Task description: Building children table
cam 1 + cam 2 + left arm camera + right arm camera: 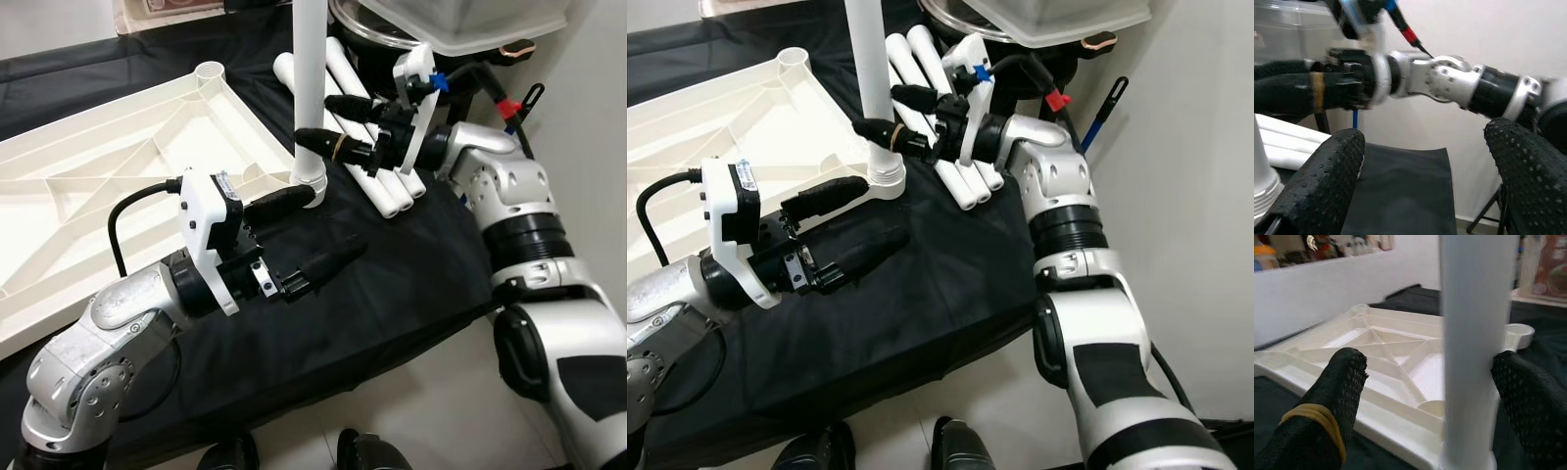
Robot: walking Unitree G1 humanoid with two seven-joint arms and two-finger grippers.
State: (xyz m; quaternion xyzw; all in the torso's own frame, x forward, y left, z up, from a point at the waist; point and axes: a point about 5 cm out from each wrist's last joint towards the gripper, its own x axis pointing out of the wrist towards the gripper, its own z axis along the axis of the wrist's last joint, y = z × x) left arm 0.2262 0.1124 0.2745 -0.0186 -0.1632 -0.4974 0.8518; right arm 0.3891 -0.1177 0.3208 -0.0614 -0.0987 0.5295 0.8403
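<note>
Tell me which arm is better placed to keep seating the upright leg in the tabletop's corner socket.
Probably the right. Its end effector already straddles the upright leg just above the corner socket. The left end effector is open beside the socket, gripping nothing.

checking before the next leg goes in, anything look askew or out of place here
Nothing stands out. The tabletop lies upside down on the black cloth, one leg stands upright in its corner socket, and the spare legs lie side by side. The right gripper brackets the leg; the left gripper is open nearby.
</note>
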